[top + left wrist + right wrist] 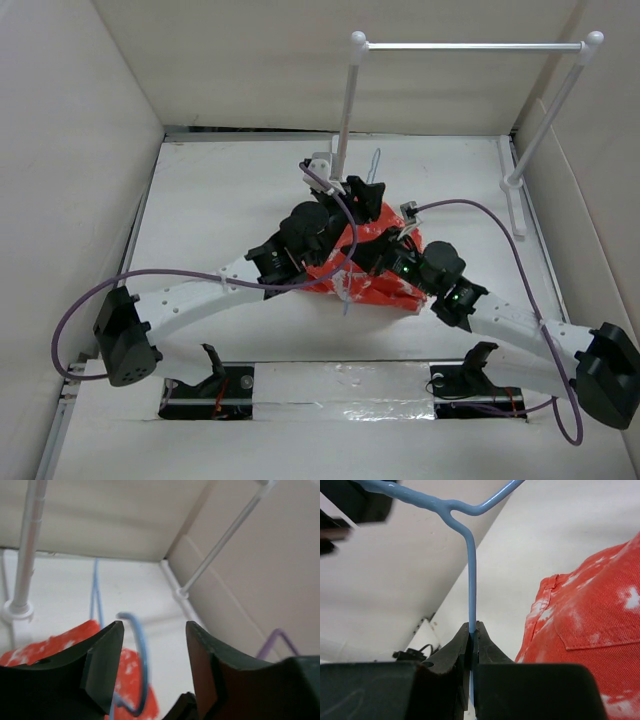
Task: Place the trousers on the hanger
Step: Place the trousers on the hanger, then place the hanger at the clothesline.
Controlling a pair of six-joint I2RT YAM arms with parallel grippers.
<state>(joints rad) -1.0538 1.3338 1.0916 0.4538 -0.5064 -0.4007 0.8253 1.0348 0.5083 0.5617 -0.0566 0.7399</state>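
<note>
at centre: trousers (380, 290) mostly hidden | right pincer (472, 629) clamps hanger (471, 580) wire | left pincer (155, 630) agape

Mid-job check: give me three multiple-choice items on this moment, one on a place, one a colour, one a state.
1. Where are the trousers? A over the rail; B on the hanger; C beside the left arm's base.
2. What colour is the hanger? A black; B yellow; C pale blue.
3. The right gripper is: A shut on the hanger; B wide open; C shut on the trousers.
Answers: 1 B, the red cloth hangs on it in the top view; 2 C, it shows blue in both wrist views; 3 A, it pinches the hanger in the right wrist view.
</note>
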